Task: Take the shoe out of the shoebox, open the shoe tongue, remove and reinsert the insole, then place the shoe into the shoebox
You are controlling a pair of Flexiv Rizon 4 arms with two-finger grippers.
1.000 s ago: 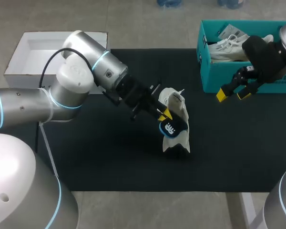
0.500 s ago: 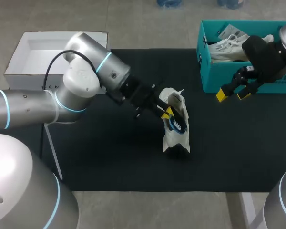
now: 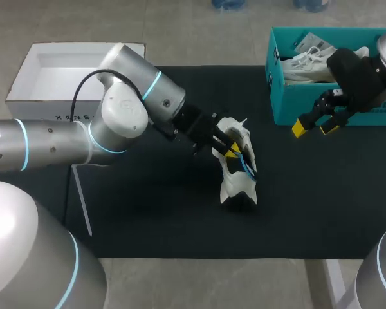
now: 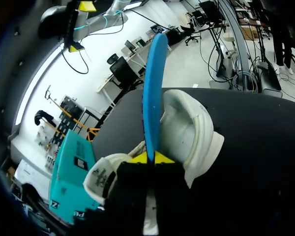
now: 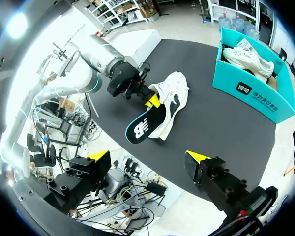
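Note:
A white shoe stands on the black mat. My left gripper is at the shoe's opening, shut on the blue-edged insole. In the left wrist view the insole runs edge-on ahead of the gripper, with the shoe right beside it. The right wrist view shows the insole hanging alongside the shoe. My right gripper hangs open and holds nothing in front of the teal shoebox.
A second white shoe lies inside the teal shoebox. A white open box sits at the mat's far left corner. The black mat covers the middle of the table.
My left gripper has swung right and turned at the shoe. The insole has rotated from showing its dark face to standing edge-on against the shoe. The right arm has not moved.

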